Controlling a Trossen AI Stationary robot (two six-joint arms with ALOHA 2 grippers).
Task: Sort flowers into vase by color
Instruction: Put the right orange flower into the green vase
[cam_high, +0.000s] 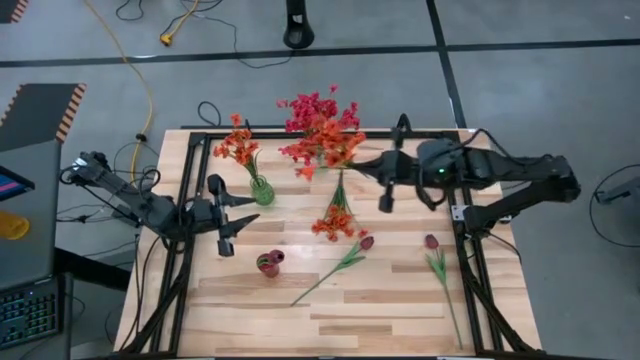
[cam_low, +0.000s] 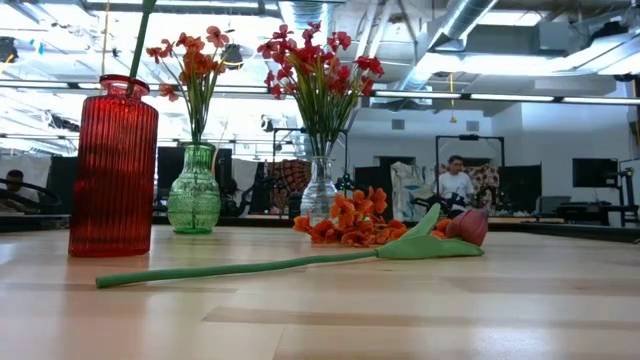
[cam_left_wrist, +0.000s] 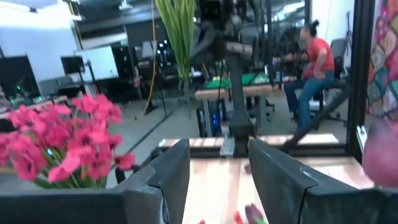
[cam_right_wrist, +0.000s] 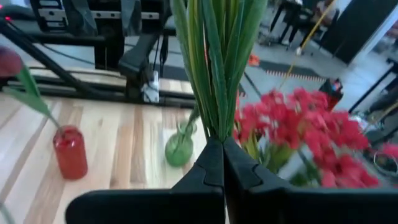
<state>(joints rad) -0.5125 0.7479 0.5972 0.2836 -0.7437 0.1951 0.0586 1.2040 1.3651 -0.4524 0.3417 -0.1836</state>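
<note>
My right gripper (cam_high: 353, 166) (cam_right_wrist: 222, 149) is shut on a spray of green stems (cam_right_wrist: 214, 74) beside the clear vase (cam_low: 319, 190) of pink-red blossoms (cam_high: 315, 110). Orange blossoms (cam_high: 335, 142) show above it in the high view. My left gripper (cam_high: 245, 212) (cam_left_wrist: 219, 180) is open and empty, between the green vase (cam_high: 262, 190) with its orange spray (cam_high: 238, 148) and the red vase (cam_high: 270, 263). A tulip stands in the red vase (cam_right_wrist: 68, 152). Another orange spray (cam_high: 335, 224) and two tulips (cam_high: 365, 243) (cam_high: 432, 242) lie flat on the table. My right gripper pinches the bunched green stems (cam_right_wrist: 216, 127) between its two fingers, which come level from the table's right side and lie across the stems. The stems rise and fan out above the fingers. The gripper hides what is below the hold.
The table's black frame rails (cam_high: 470, 250) run along its left, right and far sides. The near half of the wooden top (cam_high: 380, 310) holds only the red vase and the two tulip stems. People sit in the room beyond the table (cam_low: 456, 180).
</note>
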